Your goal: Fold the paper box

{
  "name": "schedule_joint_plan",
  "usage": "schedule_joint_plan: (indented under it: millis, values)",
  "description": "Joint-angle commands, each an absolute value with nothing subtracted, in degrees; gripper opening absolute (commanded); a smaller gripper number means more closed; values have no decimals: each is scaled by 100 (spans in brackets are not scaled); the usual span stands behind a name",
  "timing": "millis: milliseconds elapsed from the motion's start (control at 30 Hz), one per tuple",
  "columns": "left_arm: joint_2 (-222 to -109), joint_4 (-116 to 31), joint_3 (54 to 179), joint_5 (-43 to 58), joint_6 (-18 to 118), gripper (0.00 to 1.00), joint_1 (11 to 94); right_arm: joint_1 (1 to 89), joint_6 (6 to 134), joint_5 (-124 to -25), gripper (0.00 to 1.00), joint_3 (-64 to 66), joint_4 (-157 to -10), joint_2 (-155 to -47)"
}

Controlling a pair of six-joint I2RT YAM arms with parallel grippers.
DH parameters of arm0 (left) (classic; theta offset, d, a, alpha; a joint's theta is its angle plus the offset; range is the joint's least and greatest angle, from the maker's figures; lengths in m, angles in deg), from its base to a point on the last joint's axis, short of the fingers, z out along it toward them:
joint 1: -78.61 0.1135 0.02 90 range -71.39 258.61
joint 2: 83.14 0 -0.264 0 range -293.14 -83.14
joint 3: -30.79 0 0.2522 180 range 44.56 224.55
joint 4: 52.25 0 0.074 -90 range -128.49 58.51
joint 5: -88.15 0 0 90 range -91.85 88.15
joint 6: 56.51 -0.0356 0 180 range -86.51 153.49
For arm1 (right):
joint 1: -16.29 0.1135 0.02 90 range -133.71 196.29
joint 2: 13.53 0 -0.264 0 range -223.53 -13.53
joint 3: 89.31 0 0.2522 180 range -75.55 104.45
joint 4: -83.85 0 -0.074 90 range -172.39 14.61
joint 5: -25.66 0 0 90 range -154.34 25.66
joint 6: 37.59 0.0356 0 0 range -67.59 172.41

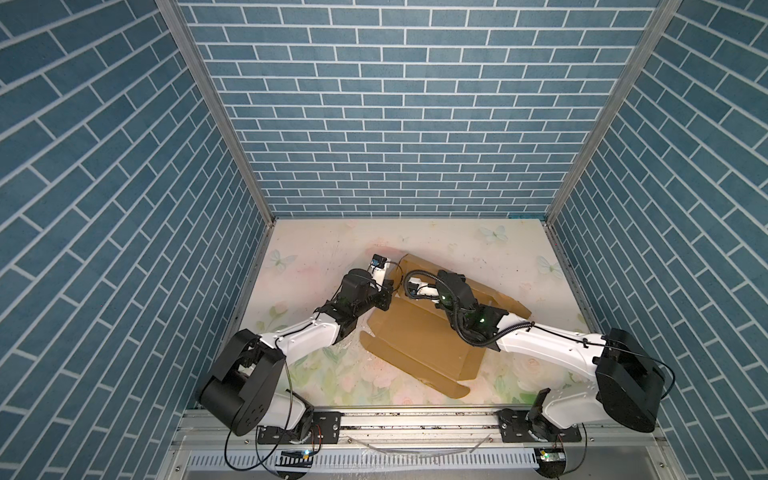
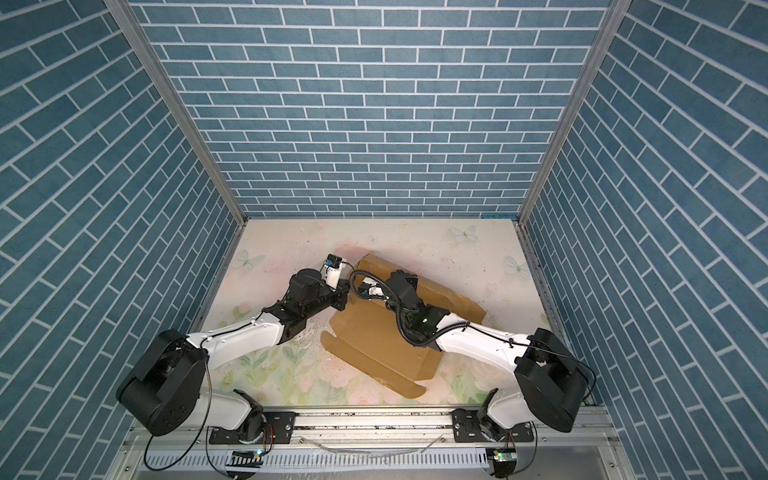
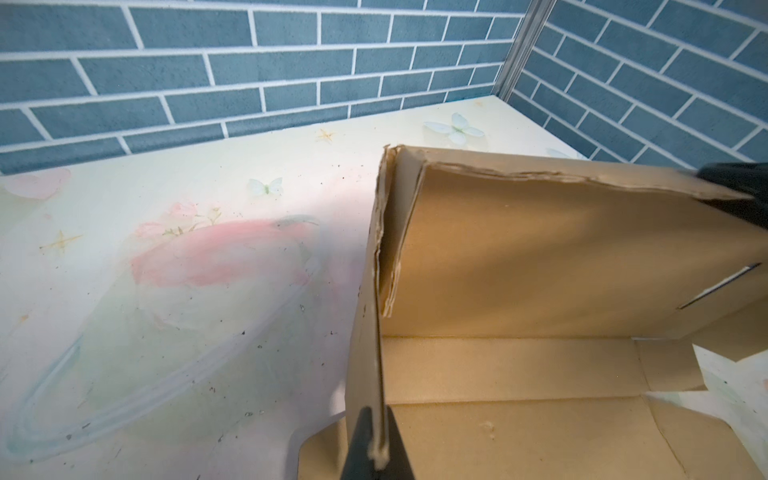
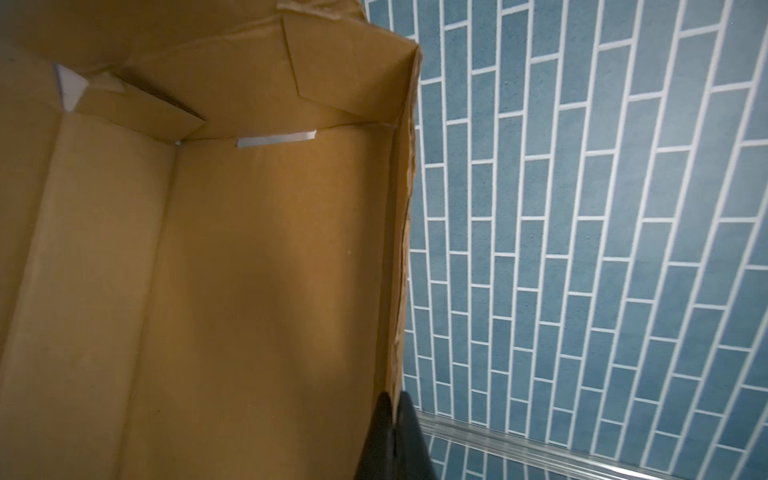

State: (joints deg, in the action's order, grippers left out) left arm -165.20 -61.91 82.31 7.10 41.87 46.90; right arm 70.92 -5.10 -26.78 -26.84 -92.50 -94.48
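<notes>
The left gripper (image 3: 376, 451) clamps the box (image 1: 415, 340) by its raised wall at 10 o'clock; the right gripper (image 4: 394, 432) clamps the adjoining wall at 12.

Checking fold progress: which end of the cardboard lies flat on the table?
The near end, lowest in both top views: there the paper box lies spread. Its far end stands raised, pinched by the left tool and right tool.

One paper box (image 1: 419, 336), one floral tabletop (image 1: 324, 245), and two end effectors: left end effector (image 3: 377, 446), right end effector (image 4: 395, 419).
</notes>
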Motion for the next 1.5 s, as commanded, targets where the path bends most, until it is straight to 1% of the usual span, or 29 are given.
schedule_joint_plan:
  millis: [0, 133, 200, 333, 433, 533, 767, 867, 1033, 1100, 1333, 1467]
  values:
    - [-16594, -6416, 8166, 725, 4268, 0, 4644, 7080, 958, -3884, 8, -2285, -8018, -9214]
    - [-16648, -6463, 8163, 725, 4264, 0, 4644, 6732, 1916, -4892, 21, -1881, -6980, -9173]
    - [-16696, -6494, 8169, 732, 4266, 0, 4644, 6500, 2299, -5387, 26, -1705, -6572, -9217]
    - [-16771, -6526, 8198, 738, 4267, 0, 4643, 5933, 3048, -6502, 35, -1514, -6175, -9217]
    - [-16820, -6515, 8228, 748, 4256, 0, 4644, 5530, 3525, -7468, 39, -1355, -5956, -9332]
    - [-16861, -6520, 8244, 770, 4265, 0, 4644, 5225, 4047, -8232, 40, -1227, -5915, -9499]
    - [-16892, -6490, 8235, 764, 4254, 0, 4644, 4804, 5070, -9460, 44, -1116, -6172, -9745]
    - [-16918, -6485, 8243, 756, 4254, 0, 4644, 4691, 5486, -9975, 48, -1071, -6332, -9771]
    - [-16954, -6514, 8252, 753, 4263, 0, 4644, 4531, 6283, -10462, 66, -898, -6588, -9848]
    - [-16969, -6525, 8250, 744, 4271, 0, 4644, 4449, 6640, -10614, 69, -858, -6750, -9911]
    - [-16970, -6530, 8200, 706, 4272, 0, 4644, 4129, 7792, -10891, 73, -836, -7372, -9979]
    - [-16974, -6543, 8196, 706, 4272, 0, 4644, 3979, 8361, -10728, 72, -796, -7455, -10066]
